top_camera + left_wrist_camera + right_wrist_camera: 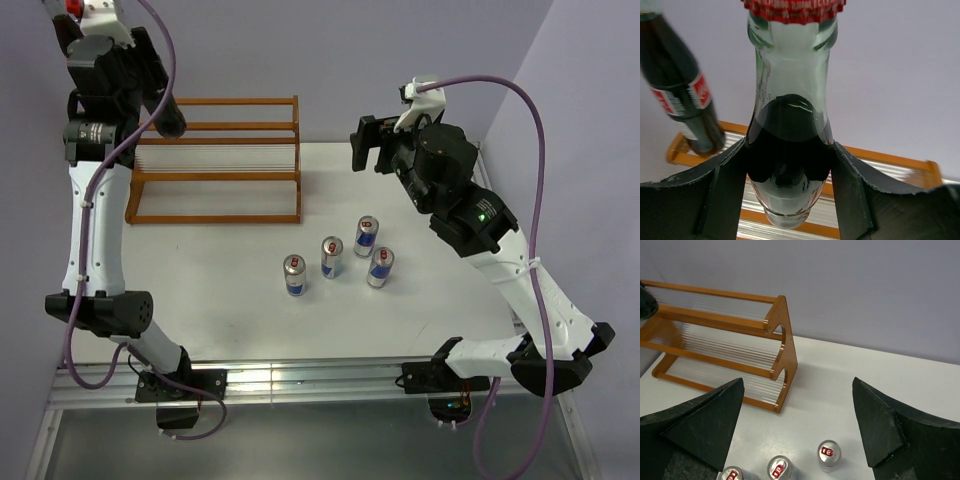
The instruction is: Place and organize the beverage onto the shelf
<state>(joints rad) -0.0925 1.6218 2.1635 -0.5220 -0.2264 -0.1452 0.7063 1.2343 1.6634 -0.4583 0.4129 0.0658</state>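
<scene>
Left jaws tight around cola bottle (789,155).

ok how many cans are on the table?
4, all upright on the table, right of the shelf's front: left can, middle can, rear can, right can. None visibly on the shelf; its left end is partly hidden.

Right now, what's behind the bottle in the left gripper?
The shelf and the wall, with a second bottle at upper left. The held bottle and fingers cover the shelf's middle.
</scene>
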